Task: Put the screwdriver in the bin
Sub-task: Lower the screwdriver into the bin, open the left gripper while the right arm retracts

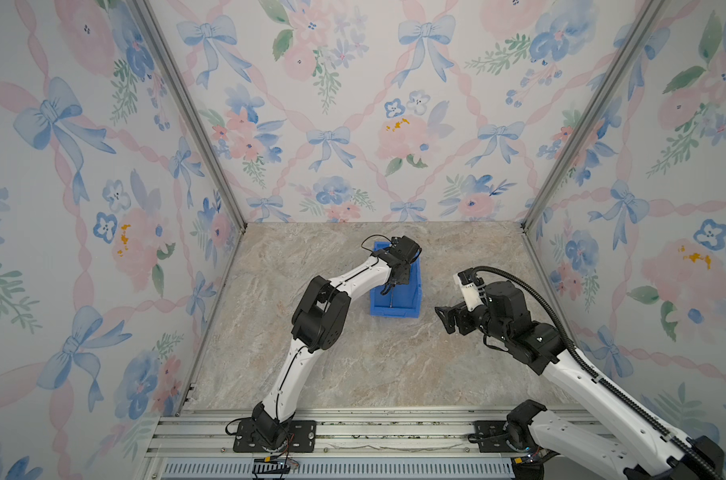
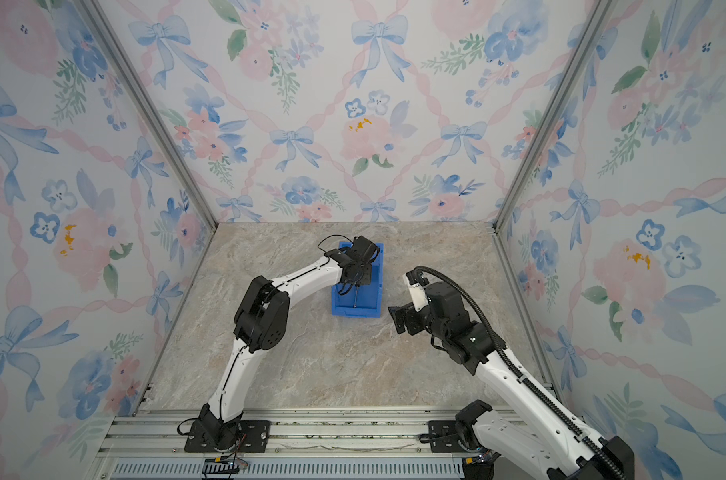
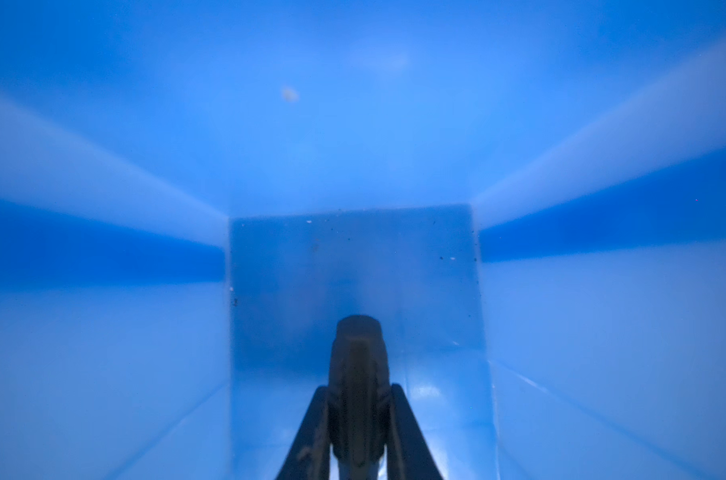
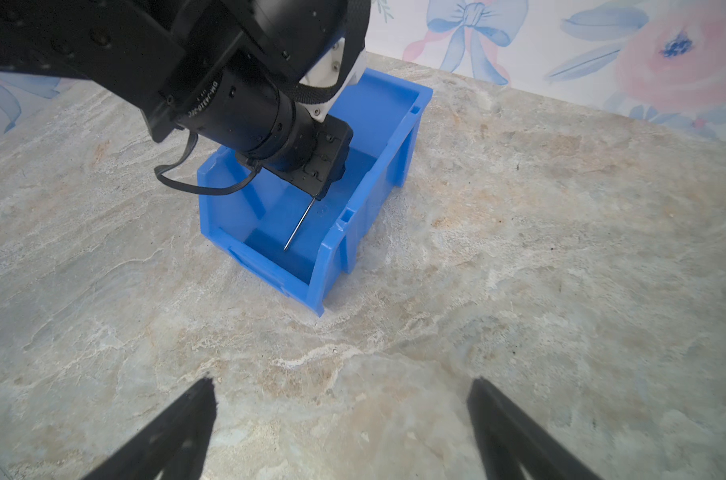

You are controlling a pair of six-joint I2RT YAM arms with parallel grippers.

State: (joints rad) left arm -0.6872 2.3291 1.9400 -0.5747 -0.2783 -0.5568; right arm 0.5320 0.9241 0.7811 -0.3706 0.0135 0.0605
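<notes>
Just past the metal rail (image 1: pixel 353 434), the right hand (image 1: pixel 443 318) hangs above the bare desk (image 1: pixel 394 374), near the bin's front right corner but apart from it. In the right wrist view its fingers (image 4: pixel 178 419) stand wide apart with nothing between them.

Farther back the blue bin (image 1: pixel 394 312) sits on the desk, its low front lip facing the rail. The left hand (image 3: pixel 358 388) reaches down into it from the left. In the left wrist view its fingers (image 3: pixel 411 432) are clamped on the black handle of the screwdriver (image 3: pixel 359 361), with blue walls all round. The thin silver shaft (image 4: pixel 299 224) slants down from that hand toward the front lip, inside the bin's walls. I cannot tell whether its tip touches the bin floor.

Behind the bin, the desk runs on to the flowered back wall (image 1: pixel 353 124).
</notes>
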